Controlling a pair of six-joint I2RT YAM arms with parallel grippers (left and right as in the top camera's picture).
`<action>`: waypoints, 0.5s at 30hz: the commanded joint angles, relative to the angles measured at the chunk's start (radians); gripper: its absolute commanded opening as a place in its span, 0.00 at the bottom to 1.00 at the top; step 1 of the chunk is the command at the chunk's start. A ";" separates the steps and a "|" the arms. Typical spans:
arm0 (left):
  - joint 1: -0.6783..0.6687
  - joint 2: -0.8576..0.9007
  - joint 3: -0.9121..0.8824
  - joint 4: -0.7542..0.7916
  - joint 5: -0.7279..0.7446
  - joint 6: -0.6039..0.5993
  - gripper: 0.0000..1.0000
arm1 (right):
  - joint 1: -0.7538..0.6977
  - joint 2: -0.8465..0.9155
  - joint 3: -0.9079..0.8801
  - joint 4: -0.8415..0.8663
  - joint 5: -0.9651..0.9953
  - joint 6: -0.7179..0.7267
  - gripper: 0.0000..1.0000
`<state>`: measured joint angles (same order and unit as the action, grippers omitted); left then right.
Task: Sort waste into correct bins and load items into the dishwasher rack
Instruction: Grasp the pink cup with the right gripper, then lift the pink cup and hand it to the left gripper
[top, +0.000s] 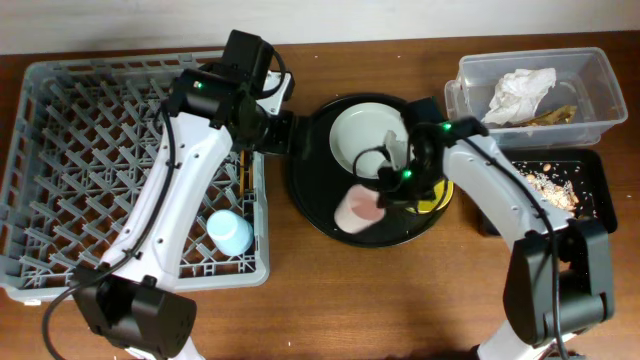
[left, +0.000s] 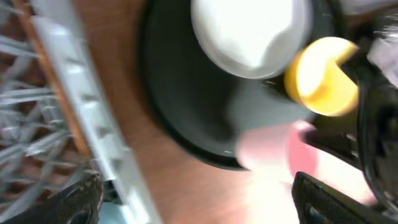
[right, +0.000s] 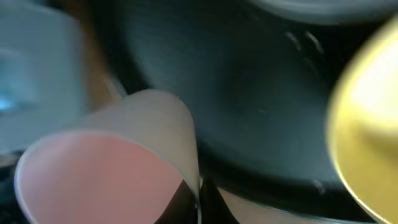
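My right gripper (top: 385, 192) is shut on the rim of the pale pink cup (top: 357, 211), tilted over the front of the large round black tray; the right wrist view shows the fingers (right: 199, 194) pinching the cup wall (right: 106, 162). The white plate (top: 365, 135) lies on that tray. The yellow bowl (top: 436, 200) is partly hidden under the right arm. My left gripper (top: 278, 130) is open and empty (left: 199, 205) between the dishwasher rack (top: 60, 130) and the tray. The light blue cup (top: 230, 232) sits in the rack, and brown chopsticks (top: 245, 172) lie by its right wall.
The round black tray (top: 310, 190) sits in the middle of the table. The clear tub (top: 590, 75) at the back right holds the white napkin (top: 520, 92) and golden scraps (top: 553, 116). The shallow black tray (top: 590, 170) in front of it holds beige crumbs (top: 550, 190).
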<state>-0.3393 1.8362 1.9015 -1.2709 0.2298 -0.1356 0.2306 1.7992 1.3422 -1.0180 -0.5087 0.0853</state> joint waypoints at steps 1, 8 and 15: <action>0.092 -0.003 -0.006 0.003 0.411 0.103 0.99 | -0.126 -0.072 0.044 0.098 -0.461 -0.107 0.04; 0.184 -0.003 -0.006 0.003 1.028 0.304 0.99 | -0.192 -0.070 0.043 0.496 -0.874 0.016 0.04; 0.179 -0.003 -0.006 0.007 1.071 0.351 0.99 | -0.170 -0.070 0.044 0.879 -0.967 0.283 0.04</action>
<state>-0.1577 1.8366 1.8977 -1.2694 1.2583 0.1654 0.0536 1.7512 1.3727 -0.2165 -1.4002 0.2554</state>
